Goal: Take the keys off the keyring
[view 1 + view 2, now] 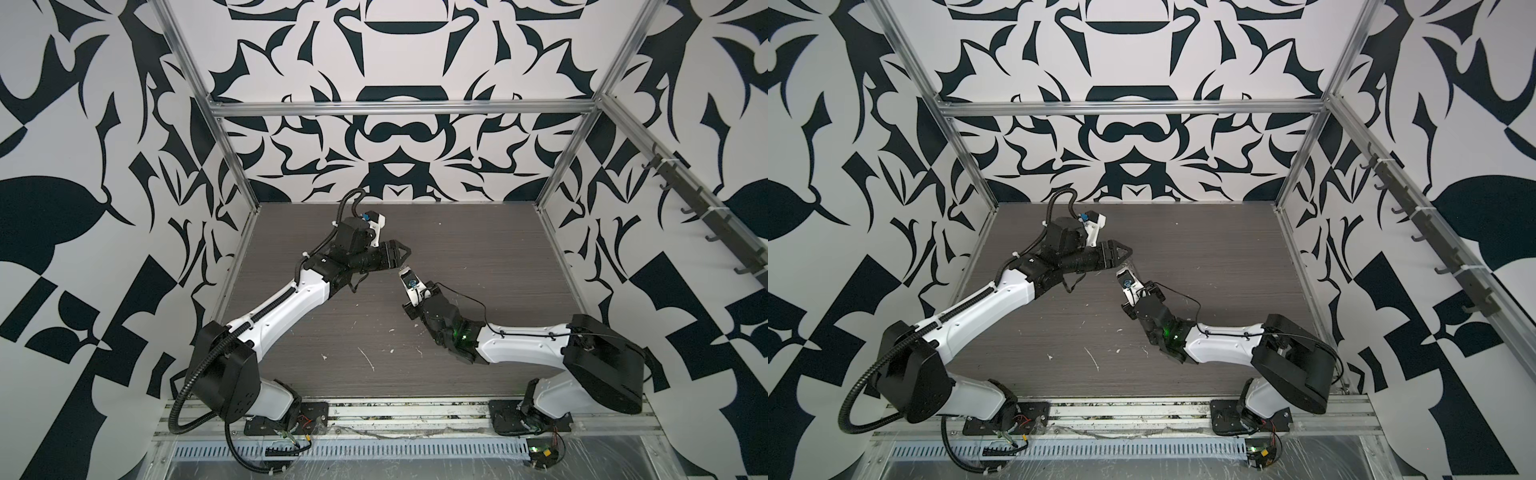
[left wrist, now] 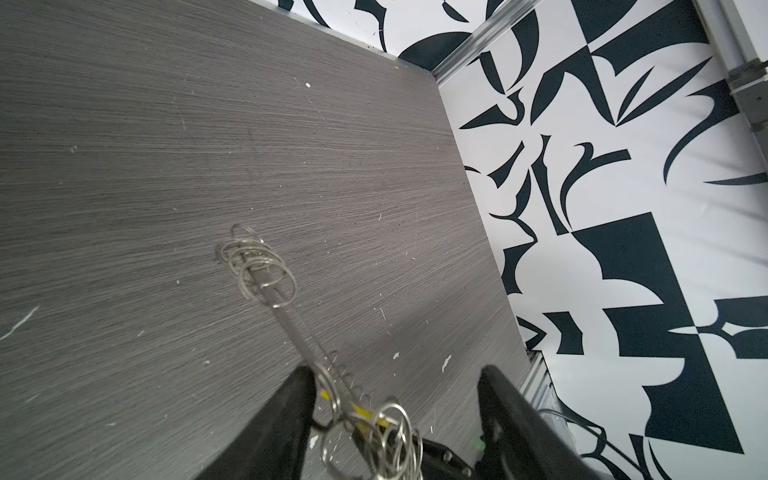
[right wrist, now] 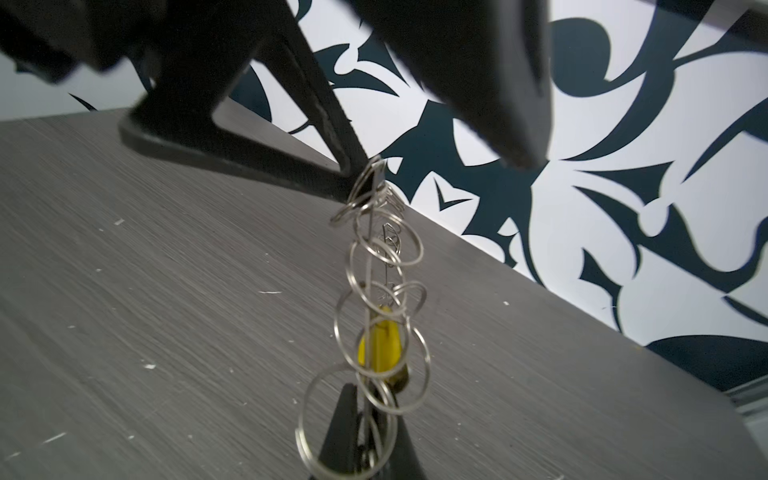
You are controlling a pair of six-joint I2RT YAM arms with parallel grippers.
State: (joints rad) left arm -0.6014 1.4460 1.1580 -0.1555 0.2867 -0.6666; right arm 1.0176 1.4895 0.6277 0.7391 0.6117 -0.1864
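Keyring (image 2: 289, 326) stands edge-on in right jaws, wire loops (image 3: 374, 299) crowding yellow key (image 3: 380, 345).

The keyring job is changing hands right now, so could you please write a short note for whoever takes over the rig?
Left hand: open, straddling the keyring. It seems to brush the rim on one side, with no grip.
Right hand: shut on the keyring, holding it edge-on over the table.
Key: yellow-headed, among the wire loops just beyond the right hand, apparently on the ring.
Done: ring picked up and steadied.
Left: work the key off. No freed key is visible anywhere.
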